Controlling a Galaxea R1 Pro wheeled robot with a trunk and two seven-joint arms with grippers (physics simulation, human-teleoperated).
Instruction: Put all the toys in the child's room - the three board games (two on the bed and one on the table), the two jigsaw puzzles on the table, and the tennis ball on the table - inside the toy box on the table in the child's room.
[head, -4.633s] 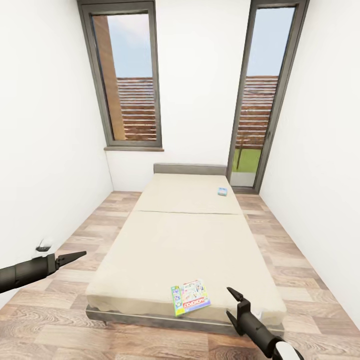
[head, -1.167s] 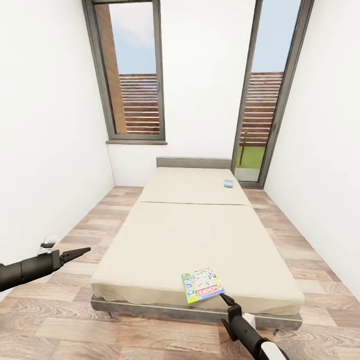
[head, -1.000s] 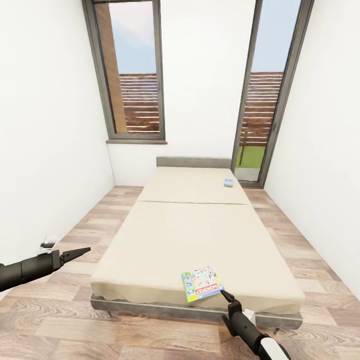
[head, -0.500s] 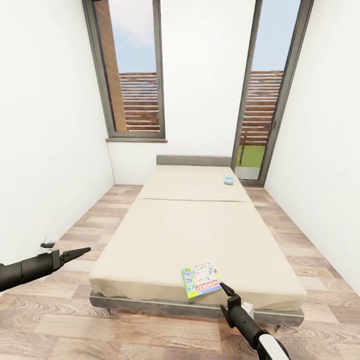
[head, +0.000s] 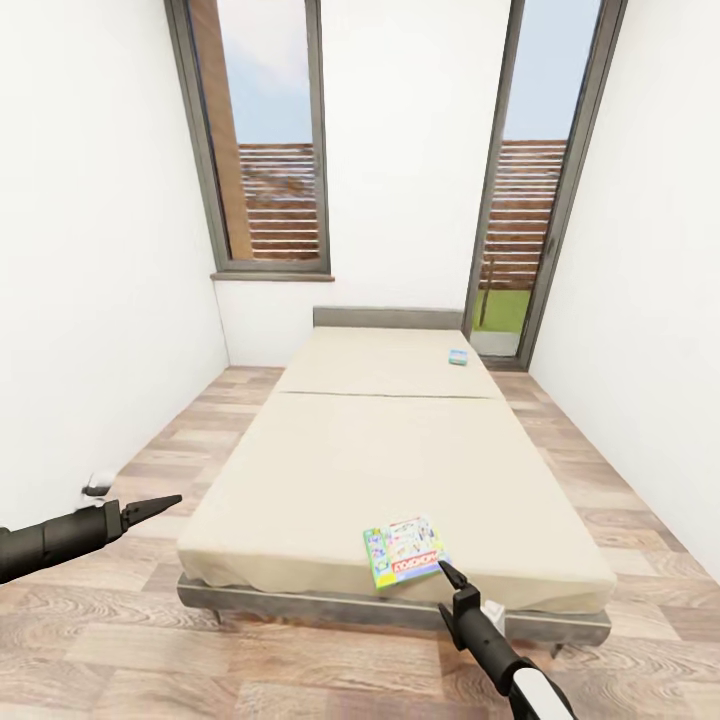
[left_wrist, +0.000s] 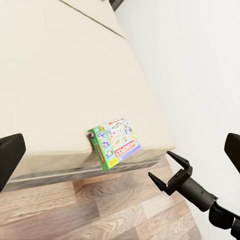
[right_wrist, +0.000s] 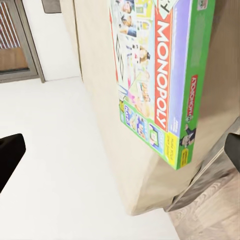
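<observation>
- Head view: bed (head: 380, 450) fills the middle of the room, cream mattress on a grey frame, wood floor (head: 130, 640) on both sides.
- Monopoly box (head: 404, 551) lies flat at the bed's near edge, close to the middle of that edge, one corner just over the edge.
- 2nd game box (head: 458, 357), small and blue, lies near the far right corner of the bed.
- Right gripper (head: 452, 597) is just in front of the bed's near edge, its upper fingertip just beside the Monopoly box; left wrist view shows its 2 fingers spread apart, holding nothing.
- Left gripper (head: 160, 504) hangs over the floor off the bed's left side, well apart from both boxes; its fingers are spread wide open, nothing between them.
- Right wrist view: Monopoly box cover (right_wrist: 160, 75) seen close up on the mattress.
</observation>
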